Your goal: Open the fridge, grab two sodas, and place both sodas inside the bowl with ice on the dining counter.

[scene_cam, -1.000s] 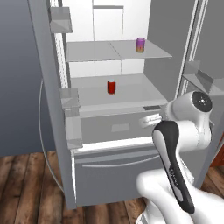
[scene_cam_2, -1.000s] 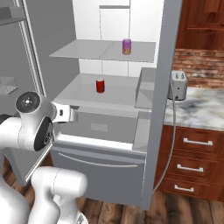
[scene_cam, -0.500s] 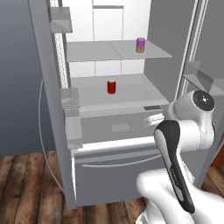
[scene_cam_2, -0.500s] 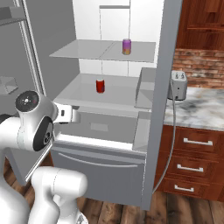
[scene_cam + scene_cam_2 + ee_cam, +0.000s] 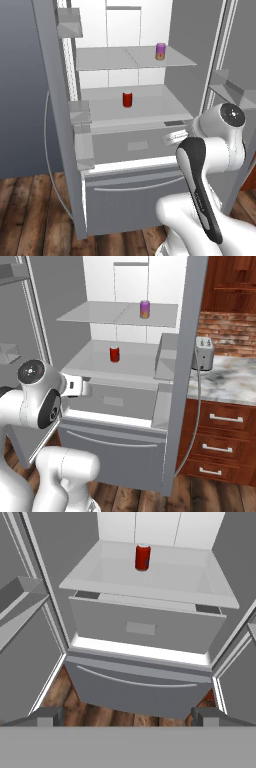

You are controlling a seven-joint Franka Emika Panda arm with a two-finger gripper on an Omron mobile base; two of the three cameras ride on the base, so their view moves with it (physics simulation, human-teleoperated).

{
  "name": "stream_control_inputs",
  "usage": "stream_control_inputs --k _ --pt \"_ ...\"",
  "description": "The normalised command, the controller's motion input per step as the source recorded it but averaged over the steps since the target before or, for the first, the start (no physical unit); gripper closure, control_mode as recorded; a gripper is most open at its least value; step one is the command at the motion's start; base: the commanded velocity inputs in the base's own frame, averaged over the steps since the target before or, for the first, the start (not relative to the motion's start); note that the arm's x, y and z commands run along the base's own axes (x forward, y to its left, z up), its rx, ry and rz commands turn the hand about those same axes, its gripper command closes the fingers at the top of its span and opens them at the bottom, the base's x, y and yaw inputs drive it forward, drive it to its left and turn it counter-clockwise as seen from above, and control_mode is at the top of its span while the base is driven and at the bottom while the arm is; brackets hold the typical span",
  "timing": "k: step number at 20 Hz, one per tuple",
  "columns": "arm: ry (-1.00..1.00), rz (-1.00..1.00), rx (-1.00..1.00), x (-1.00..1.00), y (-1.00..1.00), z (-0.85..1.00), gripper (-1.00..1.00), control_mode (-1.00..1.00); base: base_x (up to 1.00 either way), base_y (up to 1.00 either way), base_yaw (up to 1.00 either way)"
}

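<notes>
Claw [image 5: 128, 714] gapes before red can [image 5: 143, 557]; purple can [image 5: 160, 51] upstairs.

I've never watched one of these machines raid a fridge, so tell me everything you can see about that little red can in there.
The red can is a small upright cylinder with a silvery top rim, likely metal. It stands alone on the lower shelf of the open fridge, near the middle and toward the back wall, above a grey drawer. Only the shelf touches it. A purple can sits on the shelf above, to the right. The tool hangs open, well short of it.
</notes>
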Motion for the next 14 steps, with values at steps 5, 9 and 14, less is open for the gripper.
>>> stream_control_inputs --k 5,9,14 --pt "0.00 0.00 0.00 0.00 0.00 0.00 -1.00 1.00 -0.08 0.03 0.00" --pt "0.00 0.00 0.00 0.00 0.00 0.00 -1.00 1.00 0.15 -0.07 0.00" --pt "0.00 0.00 0.00 0.00 0.00 0.00 -1.00 1.00 0.66 0.00 0.00"
